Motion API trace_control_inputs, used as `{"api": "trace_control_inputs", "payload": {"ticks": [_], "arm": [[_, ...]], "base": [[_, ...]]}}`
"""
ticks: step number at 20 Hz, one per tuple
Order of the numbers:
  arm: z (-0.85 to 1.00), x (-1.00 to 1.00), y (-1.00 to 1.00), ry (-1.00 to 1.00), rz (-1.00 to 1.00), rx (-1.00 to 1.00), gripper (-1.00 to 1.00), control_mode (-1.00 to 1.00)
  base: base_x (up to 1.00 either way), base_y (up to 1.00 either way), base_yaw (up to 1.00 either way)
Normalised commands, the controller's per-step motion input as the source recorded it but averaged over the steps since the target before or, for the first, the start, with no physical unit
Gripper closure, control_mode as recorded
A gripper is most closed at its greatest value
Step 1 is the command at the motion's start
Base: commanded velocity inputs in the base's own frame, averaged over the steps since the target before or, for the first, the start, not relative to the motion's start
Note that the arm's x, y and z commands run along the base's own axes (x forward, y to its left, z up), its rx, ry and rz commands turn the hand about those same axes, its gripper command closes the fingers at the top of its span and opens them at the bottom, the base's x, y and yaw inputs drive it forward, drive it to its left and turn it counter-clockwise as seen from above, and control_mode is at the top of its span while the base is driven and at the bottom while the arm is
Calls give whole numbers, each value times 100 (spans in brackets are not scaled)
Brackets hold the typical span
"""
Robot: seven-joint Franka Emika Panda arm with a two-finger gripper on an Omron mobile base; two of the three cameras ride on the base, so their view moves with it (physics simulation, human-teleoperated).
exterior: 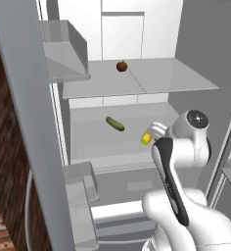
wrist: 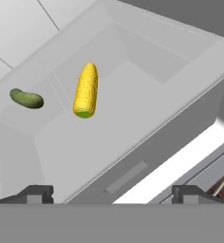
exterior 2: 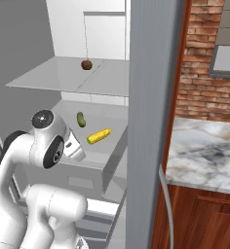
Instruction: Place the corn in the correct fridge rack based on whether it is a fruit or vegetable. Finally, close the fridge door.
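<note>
Corn (wrist: 86, 90) lies free on the lower fridge rack (exterior: 88, 142), just ahead of the gripper (wrist: 112, 192) whose jaws stand spread and empty, with the cucumber (wrist: 26, 98) beyond it; light, stiff and round, it would likely roll, so any regrasp should pinch its middle crosswise.

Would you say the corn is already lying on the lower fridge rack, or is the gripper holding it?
On the rack. The corn lies flat on the lower fridge rack near the cucumber; the gripper is open, apart from it.
</note>
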Motion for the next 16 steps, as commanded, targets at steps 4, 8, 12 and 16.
{"api": "trace_control_inputs", "payload": {"ticks": [4,8,12,16], "arm": [[0,-4,0,0,0,0,-100,100],[0,0,0,0,0,0,-100,100],[0,0,0,0,0,0,-100,100],[0,0,0,0,0,0,-100,100]], "base": [[-31,1,0],[-92,4,0],[-79,30,-1],[-59,30,0]]}}
